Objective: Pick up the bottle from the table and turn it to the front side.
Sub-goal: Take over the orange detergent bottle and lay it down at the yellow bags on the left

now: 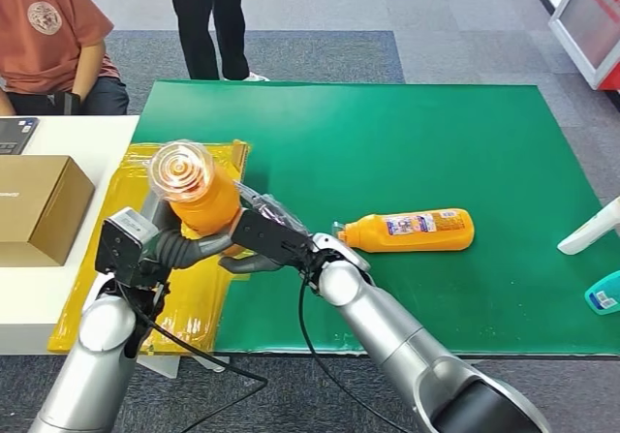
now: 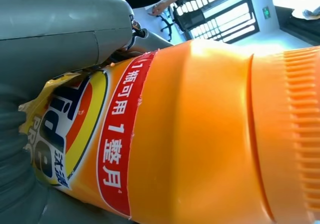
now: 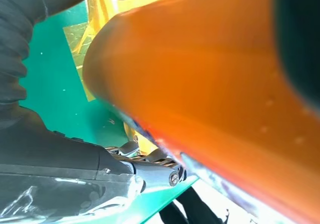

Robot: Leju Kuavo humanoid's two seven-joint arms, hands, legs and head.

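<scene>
The orange bottle (image 1: pixel 199 193) is held up off the table (image 1: pixel 439 133), over its left edge, cap toward the camera. The left hand (image 1: pixel 165 247) and right hand (image 1: pixel 266 239) both grip it. During the turn, its smooth, loose label (image 2: pixel 71 129) could let it slip and drop.

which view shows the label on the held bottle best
The left wrist view: the held bottle shows its red and yellow label sharply. The head view gives its cap end, the right wrist view only blurred orange side.
</scene>
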